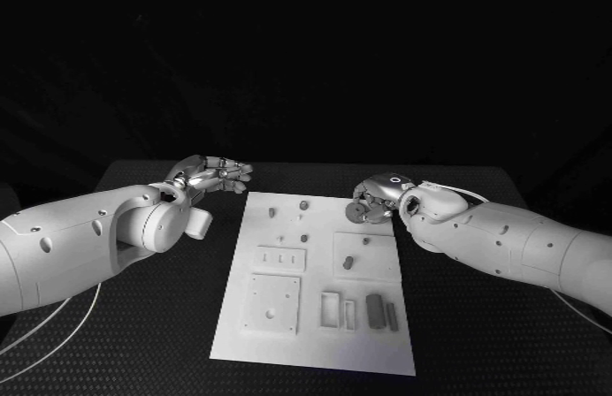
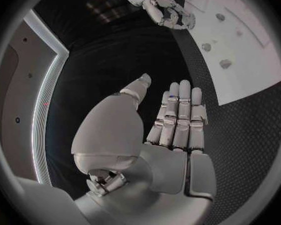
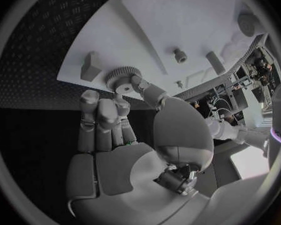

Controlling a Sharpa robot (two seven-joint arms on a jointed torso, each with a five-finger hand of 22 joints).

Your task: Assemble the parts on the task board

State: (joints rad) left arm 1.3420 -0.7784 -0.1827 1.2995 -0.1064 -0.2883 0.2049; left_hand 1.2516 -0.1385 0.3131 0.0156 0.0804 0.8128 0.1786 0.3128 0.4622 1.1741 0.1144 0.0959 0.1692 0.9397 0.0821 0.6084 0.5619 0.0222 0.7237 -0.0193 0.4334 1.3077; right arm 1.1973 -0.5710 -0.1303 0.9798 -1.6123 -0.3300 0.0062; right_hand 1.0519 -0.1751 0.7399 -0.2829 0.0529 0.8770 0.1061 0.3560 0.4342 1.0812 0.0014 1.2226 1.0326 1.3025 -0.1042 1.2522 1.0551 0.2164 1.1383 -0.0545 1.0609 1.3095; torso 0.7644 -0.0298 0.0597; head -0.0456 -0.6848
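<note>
Task board (image 1: 287,325) between two robot hands

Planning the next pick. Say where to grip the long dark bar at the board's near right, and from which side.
Probably its middle, pinched across the narrow width from above: the long dark bar lies flat, lengthwise near to far, with a thinner bar close beside. The left hand is free; the right hand holds a gear.

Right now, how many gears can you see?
1: a gear pinched in the right hand at the far right corner of the task board. That hand may hide other small parts.
</note>
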